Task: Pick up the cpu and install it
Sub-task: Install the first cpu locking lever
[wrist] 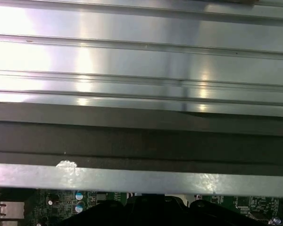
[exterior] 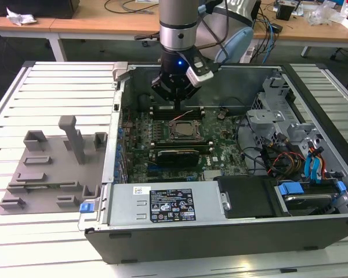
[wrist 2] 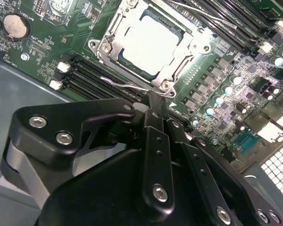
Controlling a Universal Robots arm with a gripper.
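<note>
The gripper (wrist 2: 153, 101) hangs low inside the open computer case (exterior: 220, 231), its black fingers (wrist 2: 156, 141) drawn narrow together with nothing between them. In the second wrist view the fingertips sit just beside a thin wire lever (wrist 2: 125, 84) at the socket's edge; whether they touch it I cannot tell. The cpu (wrist 2: 151, 42) lies flat in the socket (wrist 2: 106, 47), pale top up, at about twelve o'clock from the fingertips in that view. In the exterior view the socket (exterior: 181, 128) lies at six o'clock from the gripper (exterior: 177, 104), on the green motherboard (exterior: 220, 153). A grey tray (exterior: 46, 174) rests on the slatted table (exterior: 58, 75), well apart at the exterior view's left.
</note>
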